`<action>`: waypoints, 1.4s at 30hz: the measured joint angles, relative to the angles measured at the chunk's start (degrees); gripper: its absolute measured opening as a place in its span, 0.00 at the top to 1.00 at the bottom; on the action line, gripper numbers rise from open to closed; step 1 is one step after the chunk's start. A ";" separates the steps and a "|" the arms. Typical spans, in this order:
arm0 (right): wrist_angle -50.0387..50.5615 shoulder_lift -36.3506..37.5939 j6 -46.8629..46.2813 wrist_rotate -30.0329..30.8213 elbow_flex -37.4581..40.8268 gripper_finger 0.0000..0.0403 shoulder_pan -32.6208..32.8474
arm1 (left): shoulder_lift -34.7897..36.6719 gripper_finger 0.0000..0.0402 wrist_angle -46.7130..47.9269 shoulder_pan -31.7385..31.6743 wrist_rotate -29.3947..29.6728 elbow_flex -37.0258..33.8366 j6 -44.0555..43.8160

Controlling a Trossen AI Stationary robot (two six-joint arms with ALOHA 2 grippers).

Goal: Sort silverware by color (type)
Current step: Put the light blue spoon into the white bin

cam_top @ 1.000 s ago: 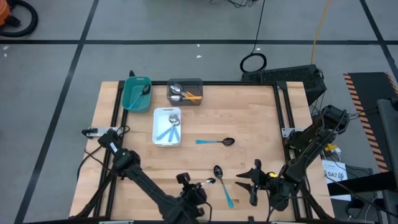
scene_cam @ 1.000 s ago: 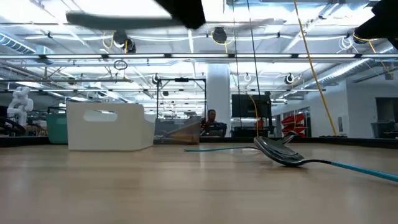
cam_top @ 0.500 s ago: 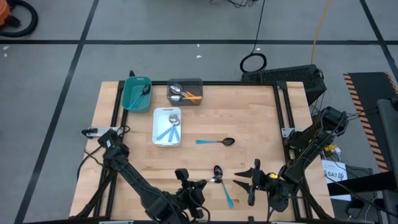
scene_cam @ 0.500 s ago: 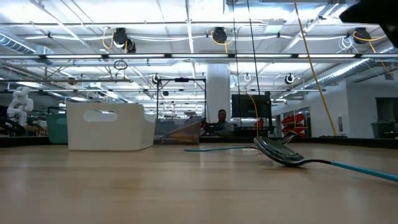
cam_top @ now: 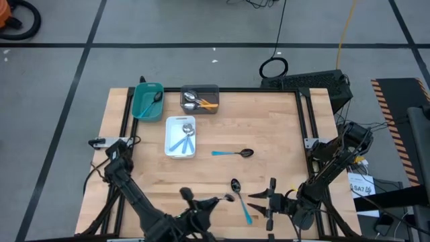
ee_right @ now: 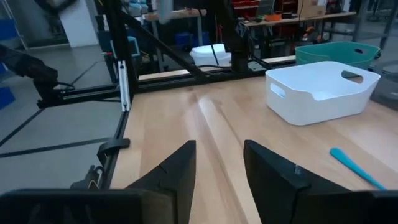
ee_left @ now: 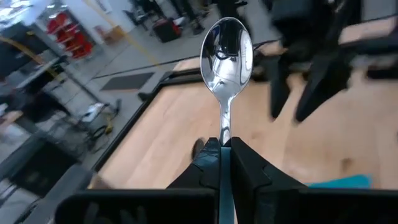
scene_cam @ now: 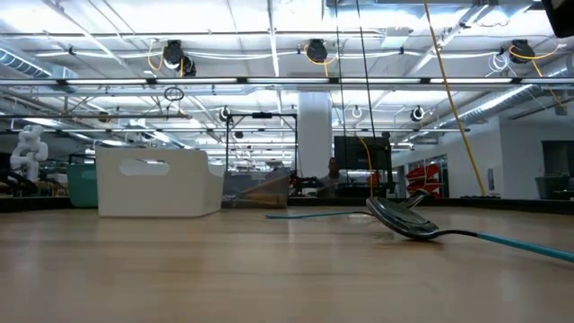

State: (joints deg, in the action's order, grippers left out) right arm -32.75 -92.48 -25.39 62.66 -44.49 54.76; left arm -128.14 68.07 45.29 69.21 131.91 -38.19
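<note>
My left gripper [cam_top: 205,202] hangs over the table's near edge, shut on a spoon with a shiny silver bowl [ee_left: 227,46]. My right gripper [cam_top: 259,202] stands open beside it to the right, with nothing between its fingers [ee_right: 219,155]. Two black-bowled spoons with light-blue handles lie flat on the wood: one at mid-table [cam_top: 233,153], one near the front [cam_top: 239,196], between the two grippers. More spoons lie in the teal tray [cam_top: 148,99], the grey tray [cam_top: 199,98] and the white tray [cam_top: 181,136]. My left gripper pinches the front end of the spoon's blue handle [ee_left: 224,138], just behind the silver neck, between its two fingers. The spoon runs on along the fingers, its bowl out ahead toward the table's right. It is lifted clear of the table, and the rest of the handle shows between the fingers, running back toward the gripper.
The three trays stand together at the far left of the table. A black frame rail [cam_top: 306,121] runs along the table's right side, with the right arm's base beyond it. Bare wood [cam_top: 269,121] spreads over the far right.
My left gripper has risen with the silver spoon and tipped up toward level, drifting slightly toward the table's left edge; its arm has left the low view. My right gripper has turned and shifted a little toward the left, still open.
</note>
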 joint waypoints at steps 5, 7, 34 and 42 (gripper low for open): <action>-0.09 -0.13 0.00 -0.41 0.00 0.68 0.00 | -0.18 0.98 20.48 1.79 2.69 -1.51 -24.09; -0.09 -0.13 0.40 -0.40 0.00 0.68 -0.02 | 0.24 0.98 21.45 2.17 3.36 -2.81 -27.61; 1.27 0.43 8.32 0.09 0.00 0.68 -1.55 | 31.68 0.98 21.95 -19.47 -12.24 -3.14 6.24; 0.93 0.70 14.02 0.37 0.00 0.68 -2.26 | 38.09 0.98 21.90 -23.31 -12.67 -4.82 7.84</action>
State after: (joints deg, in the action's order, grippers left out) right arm -31.82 -91.78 -11.37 63.03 -44.49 52.50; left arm -90.05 89.97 21.98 56.54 127.10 -30.34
